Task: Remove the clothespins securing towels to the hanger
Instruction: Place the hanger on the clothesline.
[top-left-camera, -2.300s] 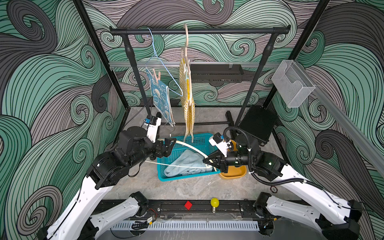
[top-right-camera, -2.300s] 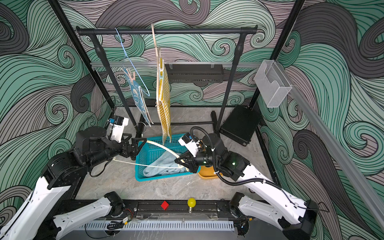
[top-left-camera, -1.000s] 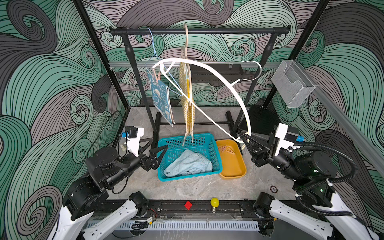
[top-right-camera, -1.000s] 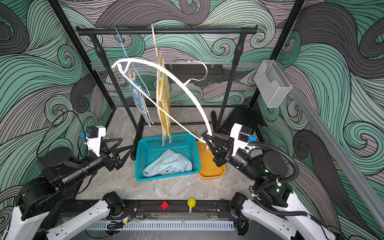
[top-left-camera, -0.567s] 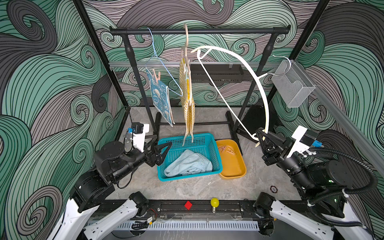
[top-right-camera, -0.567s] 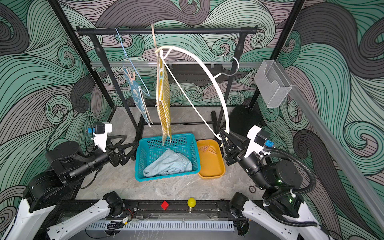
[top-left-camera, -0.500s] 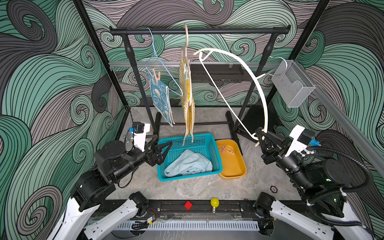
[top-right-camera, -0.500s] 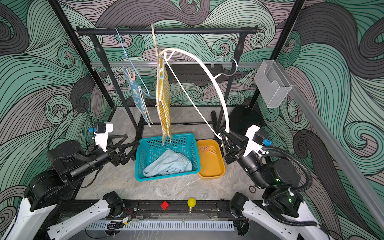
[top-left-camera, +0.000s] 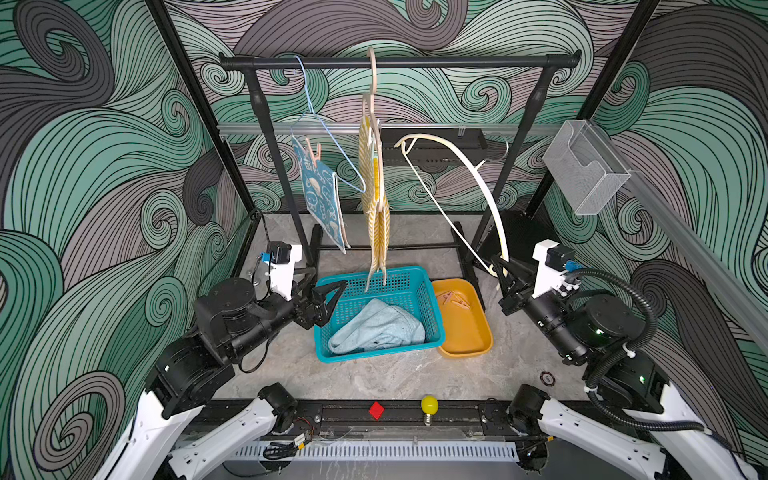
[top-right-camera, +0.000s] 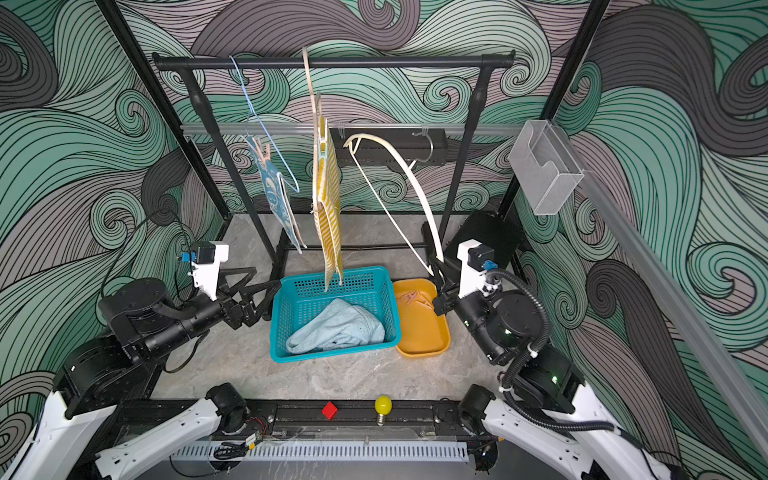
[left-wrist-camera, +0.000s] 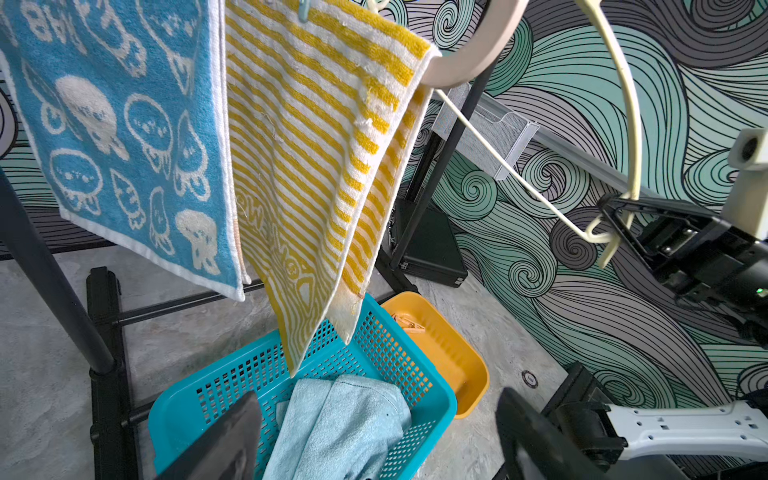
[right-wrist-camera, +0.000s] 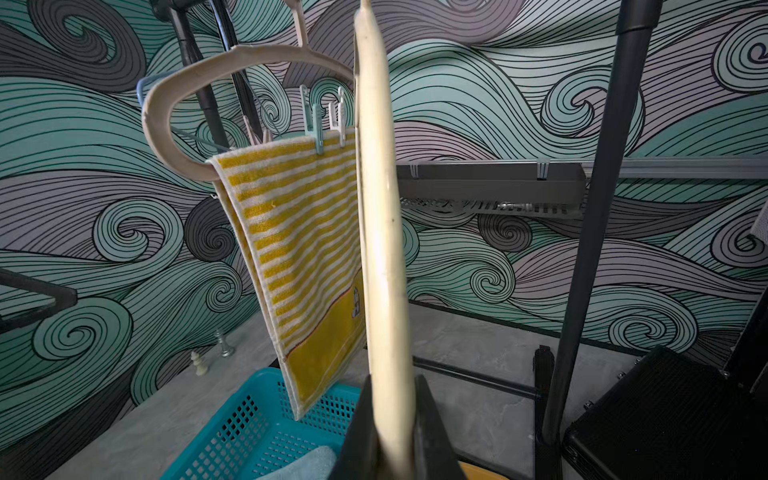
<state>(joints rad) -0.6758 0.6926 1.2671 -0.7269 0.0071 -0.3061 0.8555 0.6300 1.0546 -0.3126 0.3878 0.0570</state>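
The right gripper (right-wrist-camera: 390, 440) is clamped tight on the lower end of an empty cream hanger (top-left-camera: 478, 174). It holds the hanger up in the air on the right-arm side of the teal basket (top-left-camera: 374, 356). The hanger's hook sits below the black rail (top-left-camera: 415, 63) and apart from it.

The left gripper (top-left-camera: 326, 286) is spread wide and holds nothing. It hovers at the basket's left-arm rim, pointing across the basket.

Inside the basket lies a crumpled pale-blue towel (top-left-camera: 376, 328). Just beside the basket on its right-arm side, an orange tray (top-left-camera: 465, 347) sits on the grey worktop (top-left-camera: 374, 378). A few loose pink clothespins (top-left-camera: 455, 300) lie in the tray's far end.

Above the basket's far edge hangs a yellow-and-white striped towel (top-left-camera: 376, 216) on a beige hanger (right-wrist-camera: 157, 129) hooked over the rail. Its lower corner reaches down to the basket's far rim. A pale teal clothespin (right-wrist-camera: 314, 124) and a white clothespin (right-wrist-camera: 340, 118) pin its top edge side by side.

Above and behind the basket's left-arm corner hangs a blue towel (top-left-camera: 322, 199) with white cartoon figures. It is on a thin blue hanger (top-left-camera: 308, 97), fixed at the top by peach-pink clothespins (top-left-camera: 312, 151).
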